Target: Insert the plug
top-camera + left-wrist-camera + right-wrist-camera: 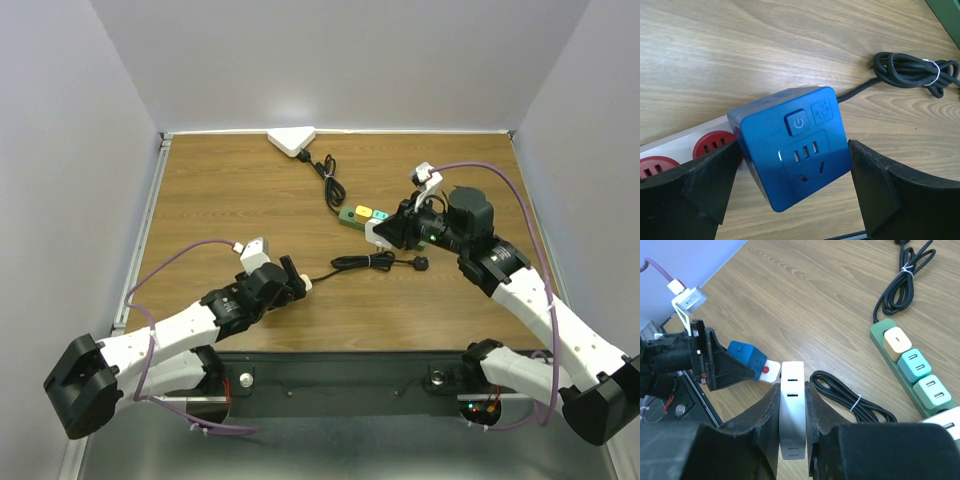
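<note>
Clamped on white socket block [791, 372] with right gripper [792, 395] | straddling blue cube [805, 165] with left gripper [792, 150], grip unclear | spotted black plug [421, 262] loose at 4 o'clock off right gripper, likely nearer that arm

Coiled cable [365, 262], green strip [360, 216] mid-table; open wood [220, 190] far left.

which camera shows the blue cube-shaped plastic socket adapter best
Left wrist: the blue cube-shaped socket adapter fills the frame, power button and socket holes facing the camera, between the left gripper fingers. Right wrist shows it small and side-on. Top external hides it almost wholly behind that gripper.
</note>
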You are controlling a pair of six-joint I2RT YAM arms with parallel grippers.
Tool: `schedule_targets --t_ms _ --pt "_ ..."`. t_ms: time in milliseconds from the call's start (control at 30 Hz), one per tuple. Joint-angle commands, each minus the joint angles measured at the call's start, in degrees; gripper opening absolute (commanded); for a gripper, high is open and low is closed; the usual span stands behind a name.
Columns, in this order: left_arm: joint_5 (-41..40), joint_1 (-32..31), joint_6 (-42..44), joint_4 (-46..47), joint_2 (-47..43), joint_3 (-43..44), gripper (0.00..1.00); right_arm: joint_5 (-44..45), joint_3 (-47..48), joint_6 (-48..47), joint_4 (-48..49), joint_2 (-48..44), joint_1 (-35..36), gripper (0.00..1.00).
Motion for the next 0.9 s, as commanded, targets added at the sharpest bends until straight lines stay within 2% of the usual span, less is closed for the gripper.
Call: schedule_targets --t_ms 0,233,500,600,733,867 --pt "9.0 -0.6 0.4 18.4 7.7 4.0 0.99 1.9 -0.2 0.8 3.4 -2.3 0.2 0.0" --pt "16.5 -1.6 4.5 29.5 24.8 13.2 0.99 5.2 -0.1 0.5 2.3 -4.7 0.2 0.01" --pt "20.8 -4.7 7.3 33.9 35.7 25.6 0.99 12.5 1.0 0.7 -0.4 -5.8 0.2 0.0" --pt "24.7 -5.4 9.0 37.1 40.5 29.7 0.99 13.7 1.1 0.3 -0.4 -6.2 0.2 0.0" --pt "25.0 -5.5 12.0 37.3 42.4 32.7 0.99 15.4 1.5 -0.5 -0.6 -6.2 0.2 0.01" --pt "17.6 -5.3 14.2 31.5 35.9 30.2 0.99 16.6 3.0 -1.3 -0.3 -5.2 0.2 0.0"
